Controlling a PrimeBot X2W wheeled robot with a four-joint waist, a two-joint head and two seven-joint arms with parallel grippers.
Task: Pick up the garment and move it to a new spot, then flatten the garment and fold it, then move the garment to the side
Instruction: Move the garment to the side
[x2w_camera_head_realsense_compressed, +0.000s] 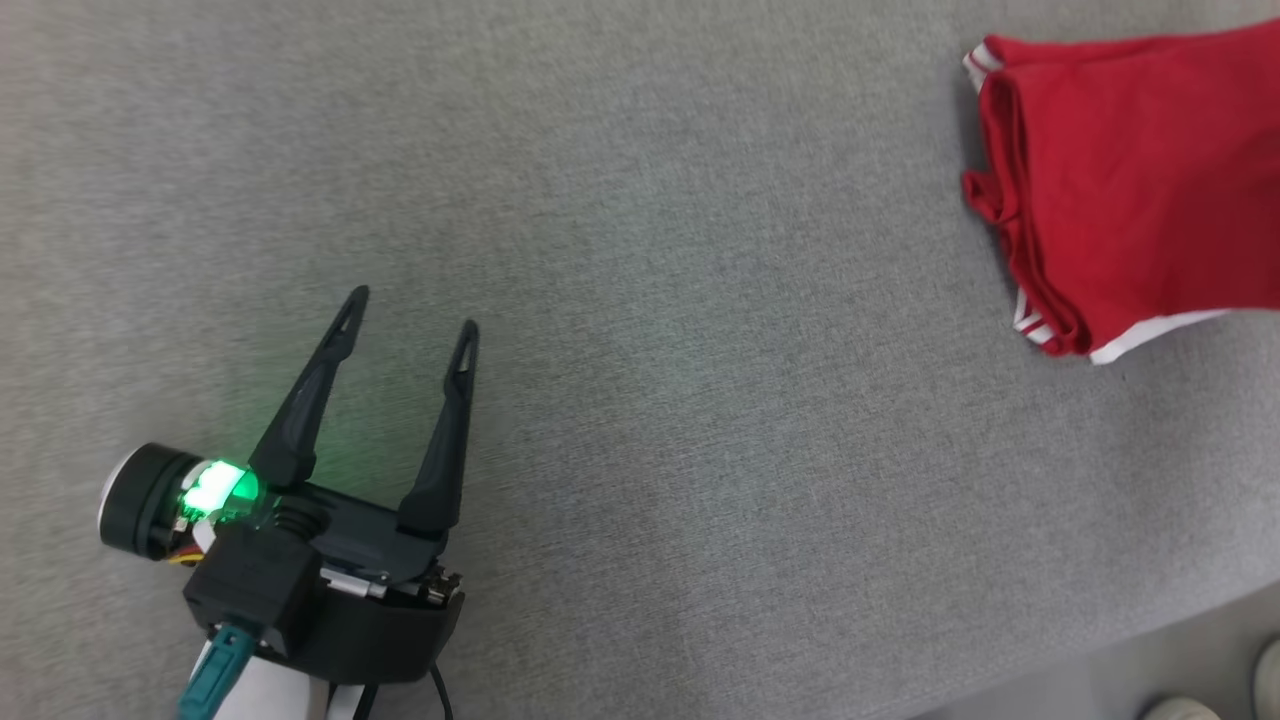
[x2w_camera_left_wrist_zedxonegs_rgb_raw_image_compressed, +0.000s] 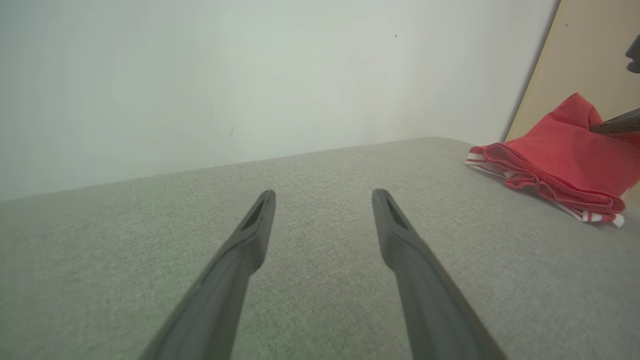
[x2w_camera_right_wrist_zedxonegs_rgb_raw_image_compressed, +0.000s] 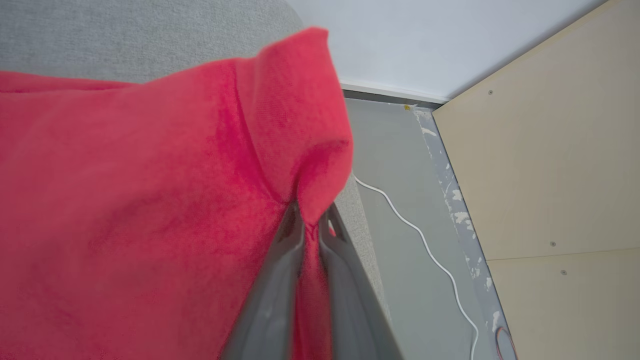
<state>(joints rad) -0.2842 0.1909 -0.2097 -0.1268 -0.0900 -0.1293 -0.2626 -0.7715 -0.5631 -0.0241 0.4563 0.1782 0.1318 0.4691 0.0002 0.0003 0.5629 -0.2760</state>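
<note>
nearest us, our left gripper (x2w_camera_head_realsense_compressed: 413, 310) sits low at the left over the grey surface (x2w_camera_head_realsense_compressed: 700, 400), reaching in from the bottom edge with its fingers pointing up and slightly right. its jaws are spread wide with nothing between them (a green light (x2w_camera_head_realsense_compressed: 215, 490) glows at its base). well apart from it, at the far right of the surface, lies the red garment (x2w_camera_head_realsense_compressed: 1130, 180), folded, with white trim at its edges. our right gripper (x2w_camera_right_wrist_zedxonegs_rgb_raw_image_compressed: 312, 222) has its jaws nearly closed, pinching a fold of the red cloth, which rises into a peak above the tips. beyond are a pale wall (x2w_camera_left_wrist_zedxonegs_rgb_raw_image_compressed: 225, 75), a tan panel (x2w_camera_right_wrist_zedxonegs_rgb_raw_image_compressed: 550, 175) and a white cable (x2w_camera_right_wrist_zedxonegs_rgb_raw_image_compressed: 415, 230).
</note>
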